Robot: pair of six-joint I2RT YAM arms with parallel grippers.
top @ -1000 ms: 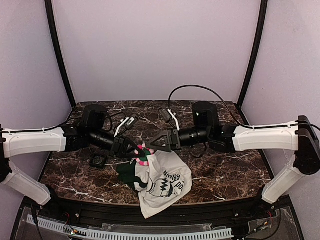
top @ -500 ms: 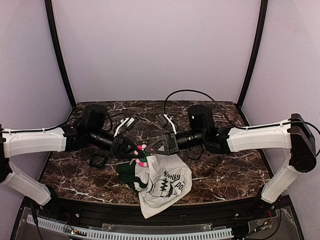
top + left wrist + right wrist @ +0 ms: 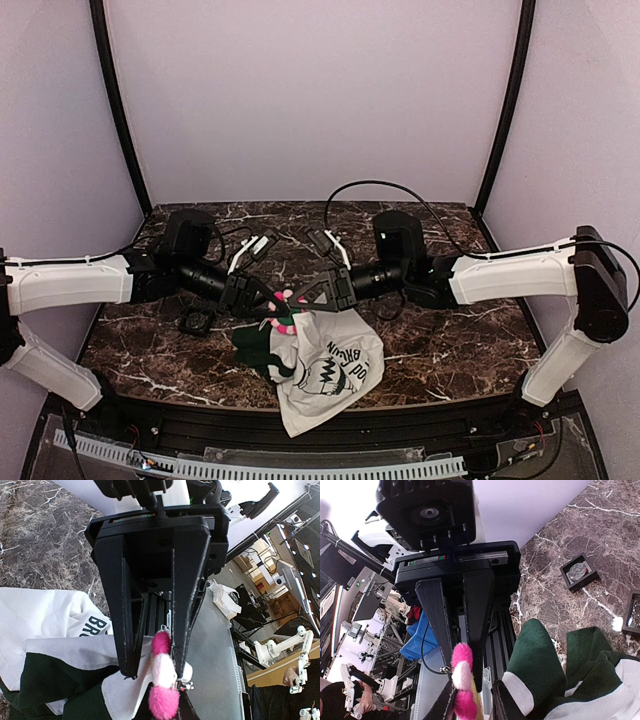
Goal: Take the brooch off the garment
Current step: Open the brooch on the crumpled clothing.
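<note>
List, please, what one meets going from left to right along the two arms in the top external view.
In order: left arm's white link → left claw → brooch → right claw → right arm's white link.
</note>
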